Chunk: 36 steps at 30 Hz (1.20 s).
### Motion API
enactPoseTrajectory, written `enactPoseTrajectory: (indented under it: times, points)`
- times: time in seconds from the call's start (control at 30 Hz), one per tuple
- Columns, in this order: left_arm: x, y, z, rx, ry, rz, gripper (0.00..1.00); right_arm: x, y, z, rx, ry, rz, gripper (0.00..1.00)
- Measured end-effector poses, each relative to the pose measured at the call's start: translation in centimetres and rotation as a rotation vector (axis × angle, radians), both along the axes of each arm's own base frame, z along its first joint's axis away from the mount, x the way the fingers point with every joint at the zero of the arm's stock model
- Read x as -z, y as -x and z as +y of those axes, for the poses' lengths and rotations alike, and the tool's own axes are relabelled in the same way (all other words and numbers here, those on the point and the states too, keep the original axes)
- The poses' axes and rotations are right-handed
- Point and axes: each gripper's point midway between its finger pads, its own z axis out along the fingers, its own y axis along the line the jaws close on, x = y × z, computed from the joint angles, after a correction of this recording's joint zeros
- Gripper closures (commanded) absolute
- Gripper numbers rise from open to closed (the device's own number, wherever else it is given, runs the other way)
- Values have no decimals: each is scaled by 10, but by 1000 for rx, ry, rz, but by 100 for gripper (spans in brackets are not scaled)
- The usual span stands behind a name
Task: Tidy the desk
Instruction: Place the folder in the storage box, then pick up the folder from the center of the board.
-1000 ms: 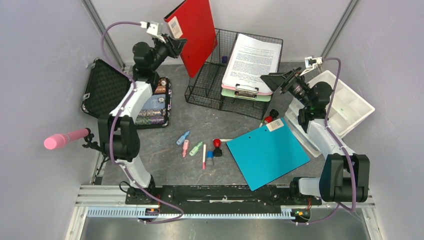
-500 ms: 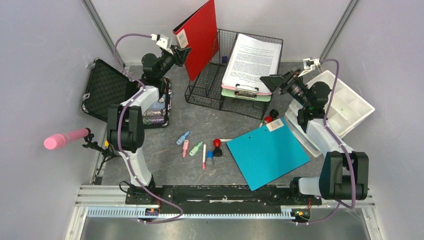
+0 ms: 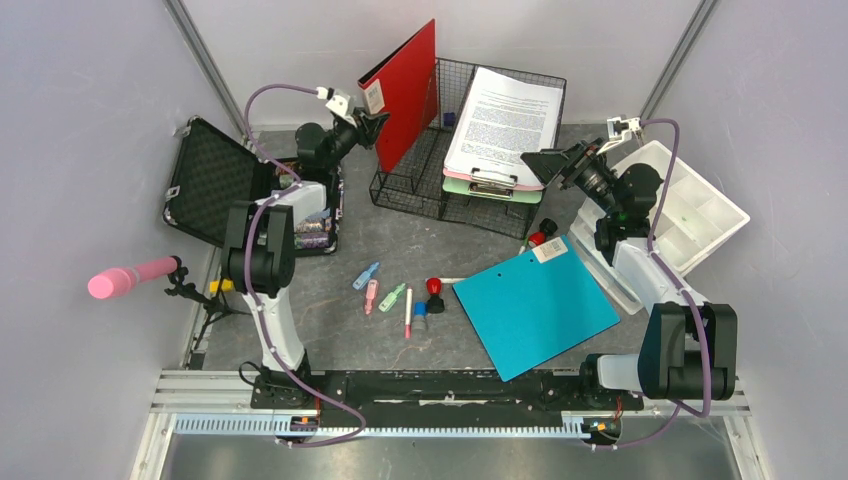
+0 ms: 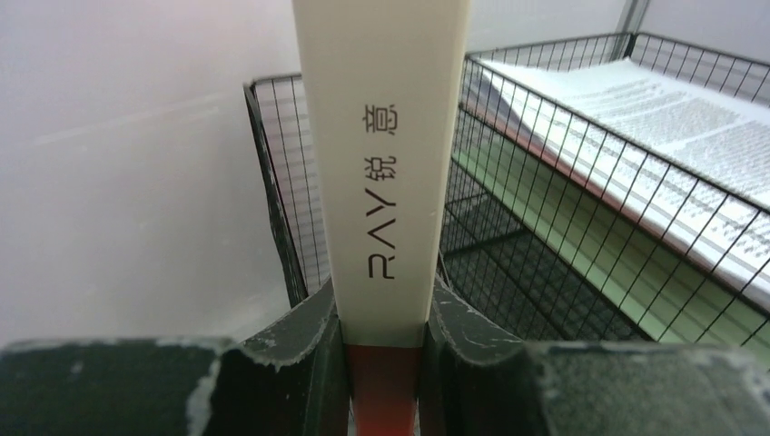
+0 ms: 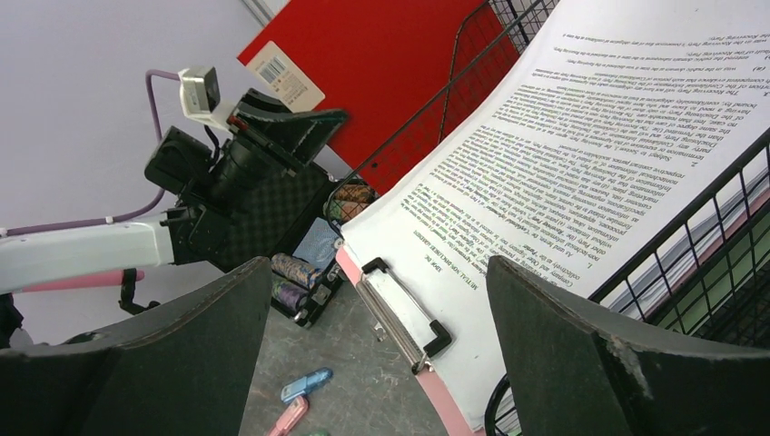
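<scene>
Left gripper [image 4: 381, 341]: pinching the red folder [image 3: 405, 82] between its fingers.
Right gripper [image 5: 379, 272]: fingers wide apart, empty; clipboard [image 5: 545, 163] just ahead.

The desk [image 3: 400, 240] is bare in the middle of the frame. A wire basket [image 3: 412, 178] above, pens [image 3: 392, 297] below and a blue folder [image 3: 535, 305] at lower right block the way.

Three pale grey walls enclose the work area: a left wall [image 3: 80, 120], a back wall [image 3: 560, 30] and a right wall [image 3: 780, 100]. All are plain and matte. A slanting aluminium post stands in each rear corner: the left post [image 3: 207, 65] and the right post [image 3: 691, 40]. Lighting is even and diffuse, and shadows are soft. The desk [image 3: 400, 240] has a dark-grey mottled surface. A brushed metal strip [image 3: 450, 460] runs along the near edge.
</scene>
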Motion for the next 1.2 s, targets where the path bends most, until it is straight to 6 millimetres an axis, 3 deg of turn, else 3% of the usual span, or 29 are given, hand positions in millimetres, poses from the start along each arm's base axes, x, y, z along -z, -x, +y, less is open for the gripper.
enactPoseTrajectory:
  times: [0.13,0.2,0.23,0.37,0.57,0.77,0.9,1.0,1.07,1.13,1.2]
  points:
    - [30,4,1,-3,-10,48,73,0,0,0,1,12,-11,6]
    - [40,6,2,-6,-11,66,57,-1,2,1,-5,22,-20,6]
    - [43,6,2,-7,-12,73,48,-2,4,1,-12,28,-24,6]
    - [40,9,1,-6,-7,82,30,-11,8,5,-47,63,-59,6]
    - [-1,25,8,-36,-9,98,0,-37,24,11,-112,218,-183,7]
    - [-69,75,24,-74,-54,106,0,-32,56,8,-150,483,-292,6]
    - [-99,129,29,-55,-101,136,0,-13,81,0,-179,699,-355,6]
    - [-100,174,16,21,-145,198,0,12,99,-4,-224,839,-372,7]
    - [-88,200,-4,101,-182,246,0,36,110,-5,-265,919,-369,7]
    - [-63,226,-26,205,-224,313,0,70,123,-4,-323,990,-349,7]
    - [-22,256,-48,332,-272,423,0,108,139,-5,-393,1050,-317,8]
